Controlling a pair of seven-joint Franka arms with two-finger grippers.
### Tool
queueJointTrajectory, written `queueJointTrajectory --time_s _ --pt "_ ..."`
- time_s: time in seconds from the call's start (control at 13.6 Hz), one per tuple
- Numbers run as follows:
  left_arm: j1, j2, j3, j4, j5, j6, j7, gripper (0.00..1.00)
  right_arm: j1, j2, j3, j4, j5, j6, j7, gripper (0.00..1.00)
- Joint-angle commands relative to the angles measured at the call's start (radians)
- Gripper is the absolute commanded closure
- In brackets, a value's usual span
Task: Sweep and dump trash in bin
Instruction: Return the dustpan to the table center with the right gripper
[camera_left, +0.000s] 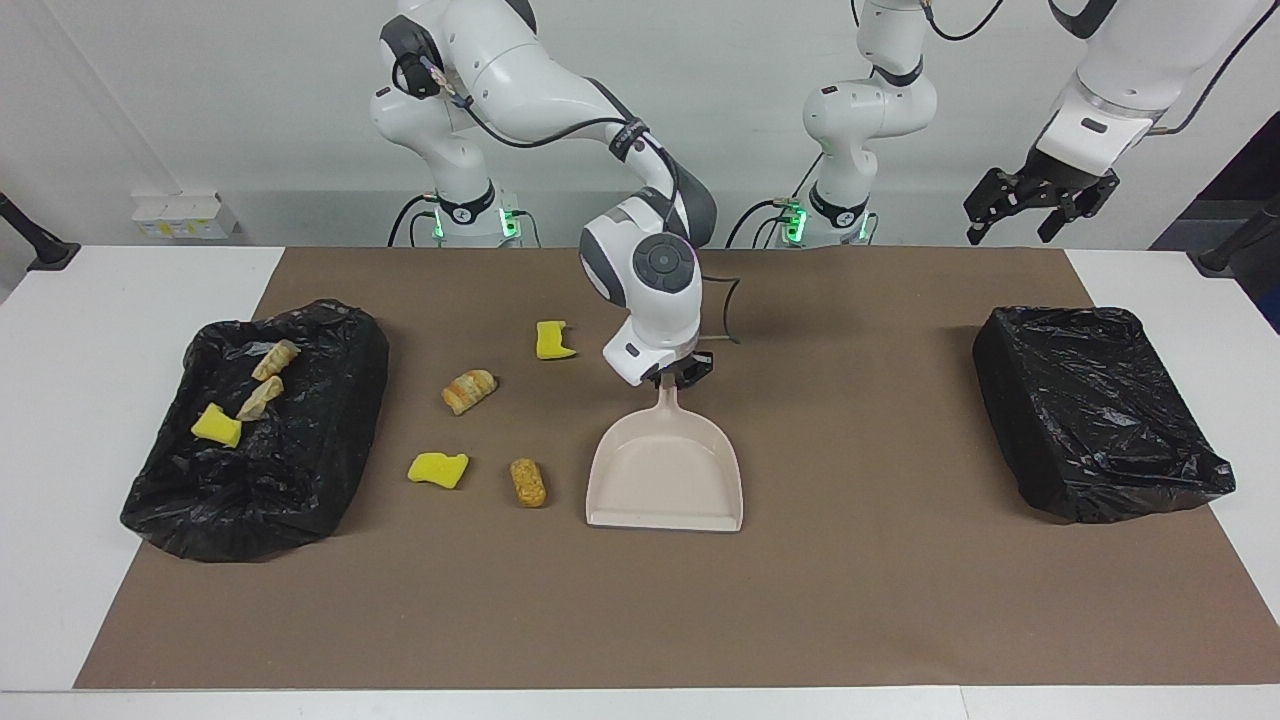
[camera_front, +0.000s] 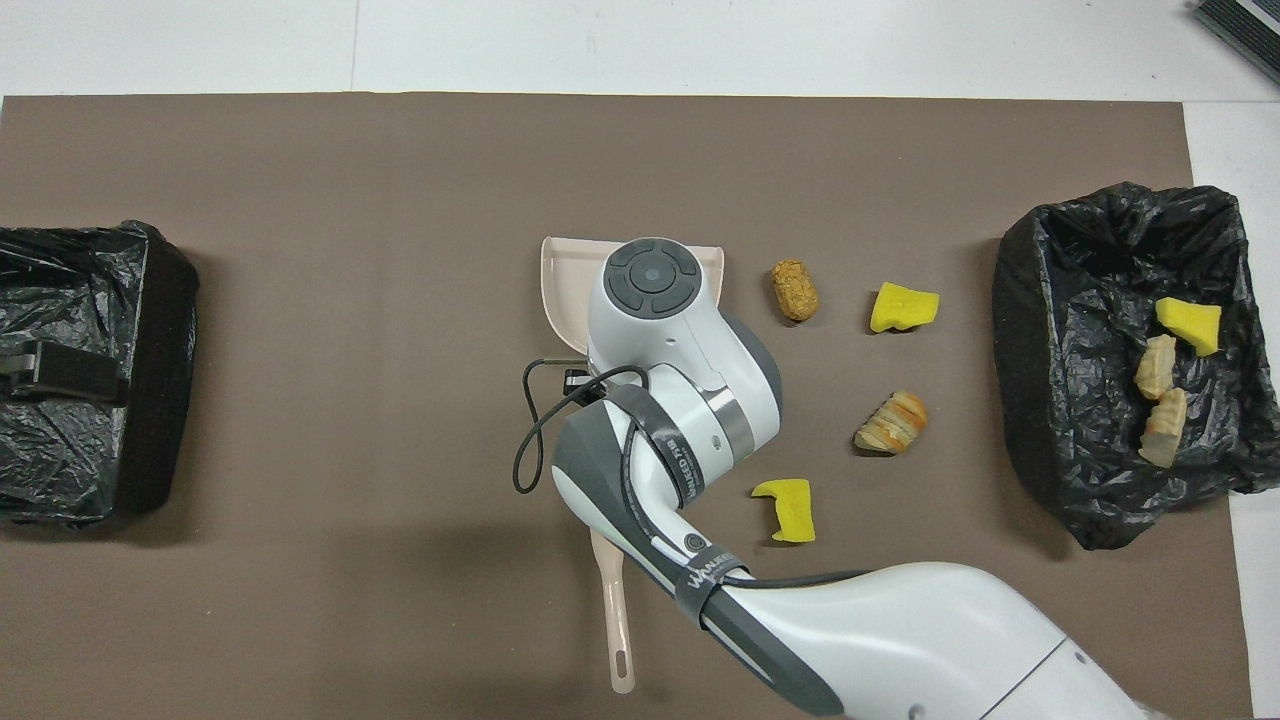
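My right gripper (camera_left: 672, 378) is shut on the handle of the beige dustpan (camera_left: 665, 480), whose pan sits low on the brown mat with its mouth turned away from the robots. Loose trash lies on the mat toward the right arm's end: a brown lump (camera_left: 528, 482) beside the pan, a yellow sponge scrap (camera_left: 438, 468), a striped bread lump (camera_left: 469, 390) and another yellow scrap (camera_left: 553, 340). The black-lined bin (camera_left: 330, 340) holds three pieces (camera_left: 260, 397). My left gripper (camera_left: 1040, 200) hangs open, high over the left arm's end.
A second black-lined bin (camera_left: 1095, 410) stands at the left arm's end. The beige brush (camera_front: 615, 630) lies near the robots, only its handle showing under my right arm in the overhead view. White tabletop (camera_left: 60, 400) borders the mat.
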Motion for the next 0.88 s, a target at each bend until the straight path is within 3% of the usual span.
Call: queueJointTrajectory --time_s 0.0,0.29,0.52,0.66,0.81 --pt "0.006 -0.01 -0.004 0.001 0.002 -0.002 0.011 0.0 -0.022 0.009 0.0 0.022 0.036 0.031 -0.015 0.0" --pt "-0.026 -0.013 0.007 -0.003 0.0 -0.009 0.006 0.0 -0.001 -0.095 0.002 -0.053 0.033 0.005 -0.03 0.0" --pt "-0.069 -0.015 0.051 -0.004 0.0 -0.002 0.006 0.0 0.051 -0.216 0.008 -0.209 0.035 0.027 -0.026 0.0" --pt "-0.142 -0.018 0.118 -0.007 0.0 -0.015 0.004 0.0 0.106 -0.302 0.008 -0.373 0.038 0.132 -0.01 0.0" --pt "-0.149 -0.013 0.127 0.0 0.0 -0.008 0.004 0.0 0.157 -0.387 0.008 -0.536 0.054 0.24 0.012 0.0"
